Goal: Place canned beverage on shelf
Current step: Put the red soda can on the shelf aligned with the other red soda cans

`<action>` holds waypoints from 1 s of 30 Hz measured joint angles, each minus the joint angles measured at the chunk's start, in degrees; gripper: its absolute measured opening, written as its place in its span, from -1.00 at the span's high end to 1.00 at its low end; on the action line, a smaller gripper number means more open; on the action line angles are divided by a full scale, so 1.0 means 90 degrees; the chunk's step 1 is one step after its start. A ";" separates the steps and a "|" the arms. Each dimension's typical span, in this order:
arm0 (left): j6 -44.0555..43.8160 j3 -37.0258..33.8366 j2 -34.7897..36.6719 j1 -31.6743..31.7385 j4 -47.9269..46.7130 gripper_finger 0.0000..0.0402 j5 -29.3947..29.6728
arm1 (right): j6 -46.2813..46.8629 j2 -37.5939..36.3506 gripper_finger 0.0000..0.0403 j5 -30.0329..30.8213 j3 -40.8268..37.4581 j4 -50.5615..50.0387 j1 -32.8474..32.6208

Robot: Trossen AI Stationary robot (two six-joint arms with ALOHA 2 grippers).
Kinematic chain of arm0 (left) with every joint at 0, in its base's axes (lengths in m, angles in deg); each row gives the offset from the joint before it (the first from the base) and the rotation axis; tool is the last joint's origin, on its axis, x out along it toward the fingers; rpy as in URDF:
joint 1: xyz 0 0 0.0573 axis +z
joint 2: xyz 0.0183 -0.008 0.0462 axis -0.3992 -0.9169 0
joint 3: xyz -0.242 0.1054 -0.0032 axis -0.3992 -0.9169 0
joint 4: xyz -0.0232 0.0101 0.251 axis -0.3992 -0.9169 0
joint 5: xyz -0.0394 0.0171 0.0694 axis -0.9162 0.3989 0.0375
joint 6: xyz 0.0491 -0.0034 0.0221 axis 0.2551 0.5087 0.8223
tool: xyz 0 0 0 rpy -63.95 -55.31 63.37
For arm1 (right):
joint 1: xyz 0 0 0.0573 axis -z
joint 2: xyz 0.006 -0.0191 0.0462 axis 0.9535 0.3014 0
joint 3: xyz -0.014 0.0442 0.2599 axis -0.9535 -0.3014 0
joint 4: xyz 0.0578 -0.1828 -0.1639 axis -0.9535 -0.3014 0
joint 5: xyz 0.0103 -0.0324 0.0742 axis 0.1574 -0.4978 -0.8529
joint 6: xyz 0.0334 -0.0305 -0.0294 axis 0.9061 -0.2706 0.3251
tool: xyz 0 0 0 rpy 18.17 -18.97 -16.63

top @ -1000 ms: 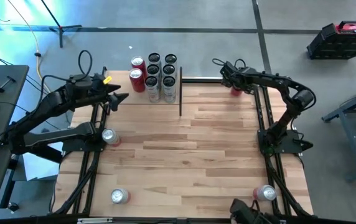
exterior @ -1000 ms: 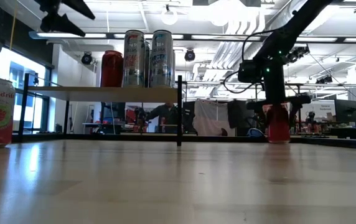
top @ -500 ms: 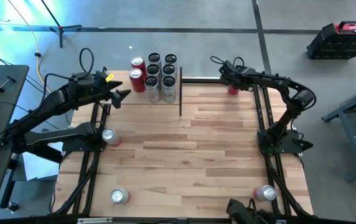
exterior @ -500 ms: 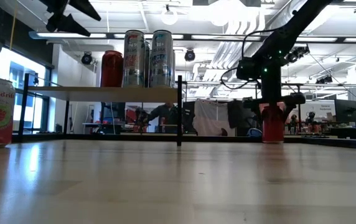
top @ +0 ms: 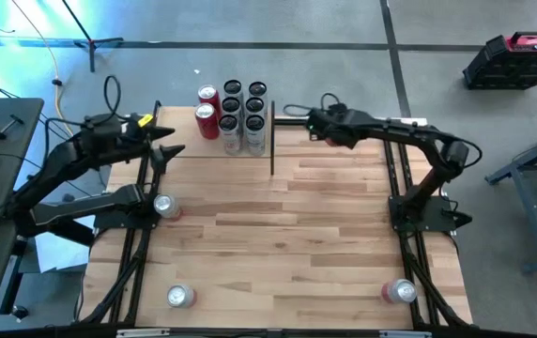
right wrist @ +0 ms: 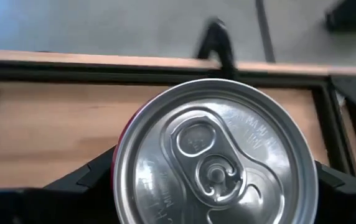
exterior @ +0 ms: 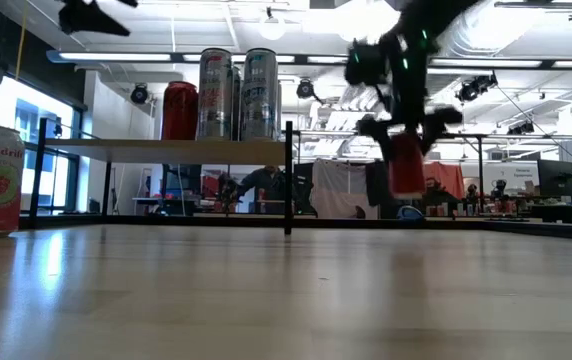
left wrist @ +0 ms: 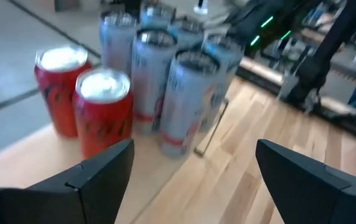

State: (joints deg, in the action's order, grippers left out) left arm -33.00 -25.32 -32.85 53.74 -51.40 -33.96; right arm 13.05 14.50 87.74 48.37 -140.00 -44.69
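Currently the right gripper (exterior: pixel 406 150) carries a red can (exterior: pixel 406 165) clear of the surface (top: pixel 325 225), its fingers pinching it just beside the shelf (exterior: pixel 166 148). The left gripper (top: pixel 170 143) waits near the shelf, fingers spread, leaving access.

View past the left arm's own two dark fingers (left wrist: pixel 103 171), which stand well apart with nothing between them; the left gripper (left wrist: pixel 193 174) hangs above a light-wood plank surface (left wrist: pixel 228 168). Two red cylindrical cans with silver tops (left wrist: pixel 103 112) stand upright side by side, touching or nearly so. Just beside them is a tight cluster of taller silver cans (left wrist: pixel 165 81), each with a red band near its base. A thin dark post (left wrist: pixel 212 127) lies or stands at the cluster's foot; which cannot be told. Farther off, the other dark arm (left wrist: pixel 315 56), bearing a green light (left wrist: pixel 262 23).
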 joint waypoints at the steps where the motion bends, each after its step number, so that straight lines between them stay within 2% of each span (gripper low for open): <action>1: 0.0040 0.0000 0.0029 0.0000 -0.0172 -0.62 0.0000 | 0.0006 -0.0001 -0.47 0.0080 0.0202 -0.0156 -0.0240; 5: 0.0051 0.0000 -0.0013 0.0000 -0.0695 -0.62 0.0001 | 0.0161 -0.0005 -0.48 0.0079 0.0835 -0.0627 -0.1181; 10: 0.0144 0.0000 -0.0084 -0.0013 -0.0709 -0.62 -0.0024 | 0.0564 -0.0005 -0.48 0.0068 0.1316 -0.0586 -0.2429; 15: 0.0034 0.0000 0.0079 -0.0198 -0.0048 -0.62 -0.1191 | 0.1240 0.0017 -0.49 -0.0022 0.1348 -0.0330 -0.3513; 18: -0.0583 0.0006 0.0110 -0.0426 0.0128 -0.62 -0.1412 | 0.1281 0.0161 -0.49 0.0110 0.1353 0.0188 -0.3966; 24: -0.1854 0.0000 0.0107 -0.1412 0.0482 -0.62 -0.1809 | 0.1548 0.0790 -0.48 0.0068 0.1450 0.1050 -0.4550; 30: -0.3043 0.0000 0.0106 -0.2729 0.1270 -0.62 -0.1666 | 0.1644 0.1895 -0.48 -0.0196 0.2410 0.0749 -0.5048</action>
State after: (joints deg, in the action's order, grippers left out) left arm -60.38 -25.32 -31.90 29.19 -39.98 -48.96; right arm 27.85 31.55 85.97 70.07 -133.26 -90.12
